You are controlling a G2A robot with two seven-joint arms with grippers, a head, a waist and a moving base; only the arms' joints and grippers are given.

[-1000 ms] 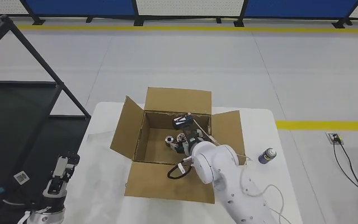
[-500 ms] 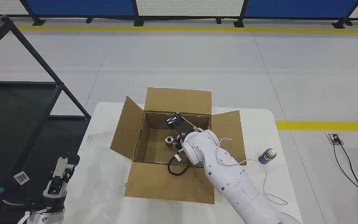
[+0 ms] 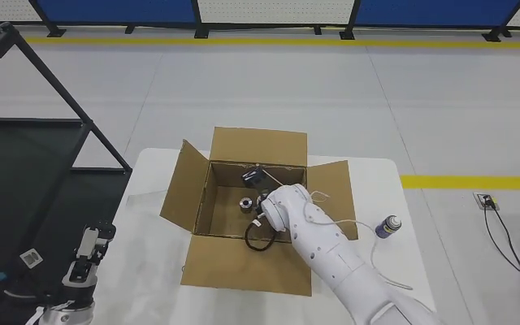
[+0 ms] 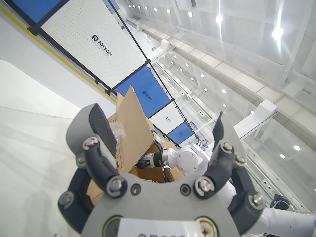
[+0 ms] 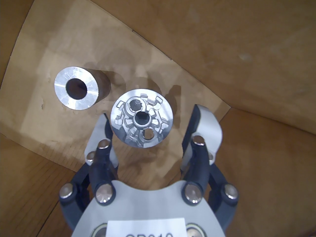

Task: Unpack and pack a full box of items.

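- Inside the cardboard box (image 3: 258, 146), the right gripper (image 5: 150, 114) hangs spread wide, 1 finger on each side of the ribbed metal disc (image 5: 142, 122). It looks clear of the disc and grips nothing.
- Just beside the disc, not touching it, a hollow metal cylinder (image 5: 77, 87) stands upright on the box floor.
- Risk 1: the finger on the cylinder's side has only a thin gap to come down through. A small drift that way would likely topple or shove the cylinder.
- Risk 2: the disc is round, bare metal, so an off-centre squeeze could tilt it or let it slip out.
- Risk 3: a box corner lies close behind the other finger, and the walls rise around the arm. A slanted lift could catch the rim and drag the box.
- Room: straight up looks like the cleanest exit. The table (image 3: 146, 244) is bare to the box's left, and a spray can (image 3: 387, 227) stands apart on its right.
- Well apart from the box, the left gripper (image 4: 159, 122) is spread and holds nothing.
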